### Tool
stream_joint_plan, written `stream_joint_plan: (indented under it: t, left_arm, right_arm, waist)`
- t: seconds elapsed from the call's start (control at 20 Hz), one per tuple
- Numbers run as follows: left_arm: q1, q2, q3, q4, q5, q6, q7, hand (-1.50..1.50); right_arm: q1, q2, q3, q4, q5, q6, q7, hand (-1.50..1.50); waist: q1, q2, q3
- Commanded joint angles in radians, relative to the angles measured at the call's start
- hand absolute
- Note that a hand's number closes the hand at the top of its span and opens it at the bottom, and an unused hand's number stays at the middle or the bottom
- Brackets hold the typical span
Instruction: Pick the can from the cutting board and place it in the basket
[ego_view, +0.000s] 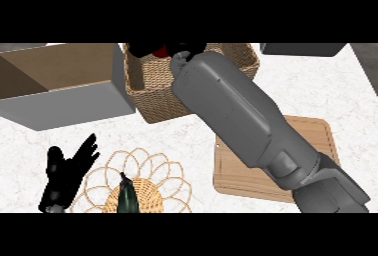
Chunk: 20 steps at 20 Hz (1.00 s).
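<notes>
In the head view, the right forearm (244, 120) stretches from the near right across to the far middle, and the right robot hand (181, 50) sits over the basket (159, 95), its black fingers curled around something red (159, 51) that shows only as a small patch, most likely the can. The board (314, 145) at the near right has no can on the part that shows, though the forearm covers much of it. So the pick looks done and the carry has reached the basket; what is left, as I judge it, is letting go and pulling the arm back. The left robot hand (68, 172) rests open at the near left, fingers straight, beside a woven trivet (148, 170) with a dark object (128, 195) on it. A box (66, 85) stands at the far left on the counter (310, 95).
</notes>
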Motion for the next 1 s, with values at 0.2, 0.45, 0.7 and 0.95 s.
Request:
stream_joint_plan:
  t: [0.2,0.45,0.7,0.95]
  left_arm:
    - [-0.005,-0.009,-0.004,0.037,-0.005,-0.006,0.04,0.0]
    - [0.02,-0.002,0.013,0.065,-0.004,-0.019,-0.016,0.0]
    - [0.023,0.016,0.033,-0.009,0.021,-0.031,0.038,0.0]
    - [0.073,0.015,0.041,0.051,0.031,-0.068,-0.022,0.0]
  right_arm:
    - [0.031,0.001,-0.021,0.113,-0.142,-0.066,-0.194,1.5]
    - [-0.009,-0.021,0.031,0.316,0.019,-0.029,-0.117,1.5]
    - [-0.033,-0.047,0.013,0.378,0.034,0.041,-0.223,-1.5]
    - [-0.051,-0.045,-0.042,0.37,0.022,0.028,-0.272,-1.5]
  waist:
    - [-0.012,0.0,-0.008]
    - [-0.029,-0.003,-0.009]
    - [-0.023,-0.002,-0.008]
    - [-0.025,-0.004,-0.008]
